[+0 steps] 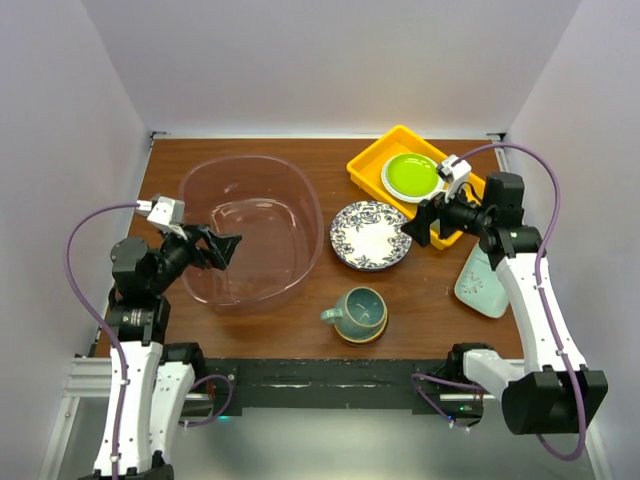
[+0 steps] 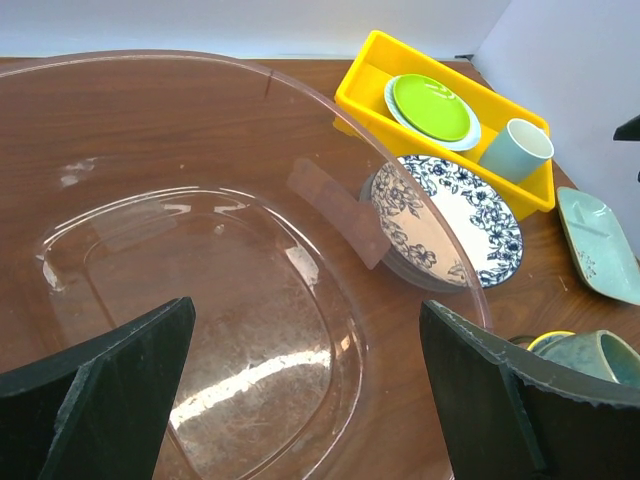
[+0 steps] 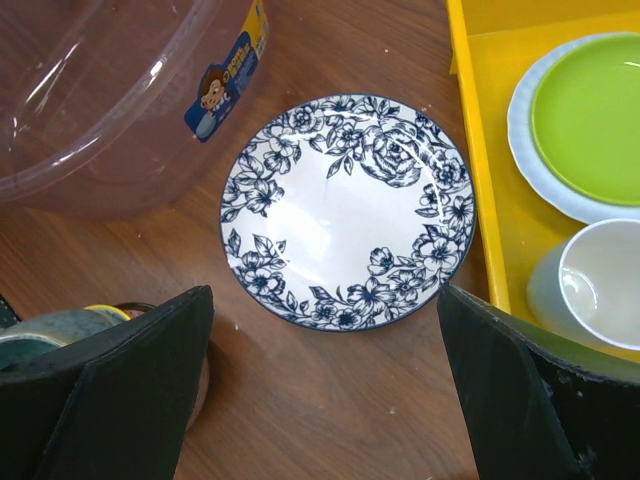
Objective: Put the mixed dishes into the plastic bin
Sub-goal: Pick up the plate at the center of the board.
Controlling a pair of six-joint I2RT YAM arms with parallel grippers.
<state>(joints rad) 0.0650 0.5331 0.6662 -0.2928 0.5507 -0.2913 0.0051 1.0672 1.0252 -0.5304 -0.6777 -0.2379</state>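
The plastic bin point(image 1: 250, 160) stands empty at the table's left. My left gripper point(image 1: 228, 250) hangs open over its left side, and its floor point(image 2: 200, 290) shows between the fingers. A blue floral plate point(image 1: 370, 235) lies flat just right of the bin. My right gripper point(image 1: 412, 232) is open at that plate's right edge, above the table. In the right wrist view the plate point(image 3: 345, 210) sits just ahead of the open jaws. A teal mug point(image 1: 358, 312) rests on a small yellow-rimmed dish near the front. A pale mint dish point(image 1: 482, 283) lies at the right, under my right arm.
A yellow tray point(image 1: 375, 165) at the back right holds a lime-green plate point(image 1: 412, 175) and a small white cup point(image 3: 595, 285). The tray's wall point(image 3: 475, 150) runs close to the floral plate. White walls enclose the table on three sides.
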